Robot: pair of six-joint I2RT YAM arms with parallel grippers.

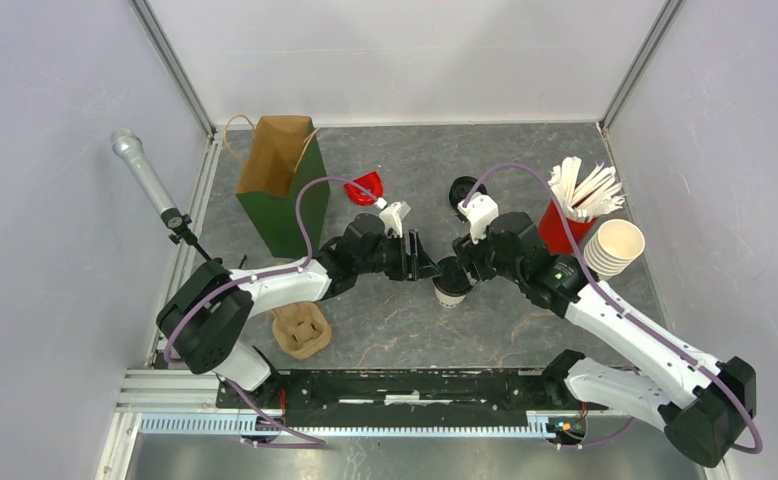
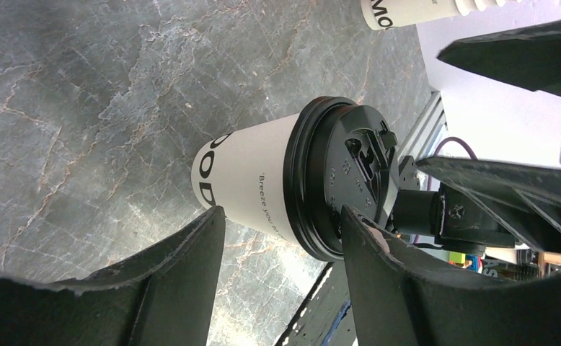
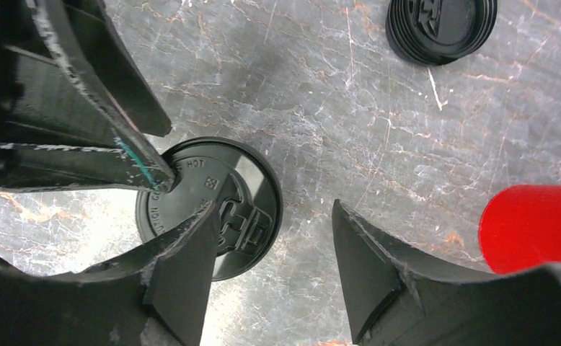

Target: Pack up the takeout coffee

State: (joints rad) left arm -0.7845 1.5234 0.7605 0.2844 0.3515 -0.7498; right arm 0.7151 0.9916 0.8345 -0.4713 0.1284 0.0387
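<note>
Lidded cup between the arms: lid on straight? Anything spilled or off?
Nothing stands out. The black lid sits evenly all round the rim of the cup, the cup stands upright in the top view, and the table around it shows no spill. Only the white sticks fan loosely out of the red cup.

Walls (image 1: 405,50): plain pale white panels, three sides.
Tabletop (image 1: 525,160): dark grey marbled surface.
Corner posts (image 1: 175,65): bare aluminium.

Left tool (image 1: 420,262) and right tool (image 1: 457,262) face each other closely, jaws apart.
</note>
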